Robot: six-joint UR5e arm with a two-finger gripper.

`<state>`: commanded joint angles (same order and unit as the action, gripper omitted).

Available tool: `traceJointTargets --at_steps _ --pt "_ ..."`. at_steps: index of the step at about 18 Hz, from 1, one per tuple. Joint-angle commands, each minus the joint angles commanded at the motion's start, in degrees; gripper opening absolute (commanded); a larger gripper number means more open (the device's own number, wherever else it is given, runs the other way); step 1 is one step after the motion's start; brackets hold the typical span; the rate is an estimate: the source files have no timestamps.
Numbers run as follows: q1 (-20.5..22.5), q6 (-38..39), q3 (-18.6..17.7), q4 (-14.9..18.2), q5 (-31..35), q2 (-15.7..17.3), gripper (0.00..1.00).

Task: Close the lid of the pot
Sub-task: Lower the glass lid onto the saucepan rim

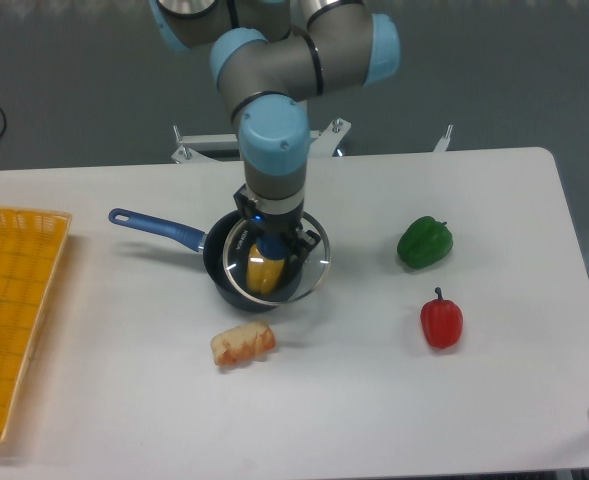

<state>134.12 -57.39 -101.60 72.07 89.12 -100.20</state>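
The dark navy pot (217, 268) stands left of the table's middle, its long blue handle (156, 228) pointing back left. The glass lid (315, 268) with its thin metal rim lies over the pot's mouth, shifted slightly right of the pot. My gripper (273, 252) reaches straight down onto the lid's centre and hides the blue knob; its fingers appear shut on it. A yellow piece of food (265, 271) shows through the glass inside the pot. I cannot tell whether the lid rests on the rim or hangs just above it.
A yellow basket (14, 320) lies at the left edge. A green pepper (424, 242) and a red pepper (441, 320) lie to the right. A pale orange food piece (243, 343) lies just in front of the pot.
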Motion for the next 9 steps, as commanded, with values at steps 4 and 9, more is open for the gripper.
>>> traceJointTargets --at_steps 4,9 --pt "-0.4 -0.1 -1.5 -2.3 0.0 1.2 0.46" --pt "-1.1 0.0 -3.0 -3.0 0.3 1.2 0.46"
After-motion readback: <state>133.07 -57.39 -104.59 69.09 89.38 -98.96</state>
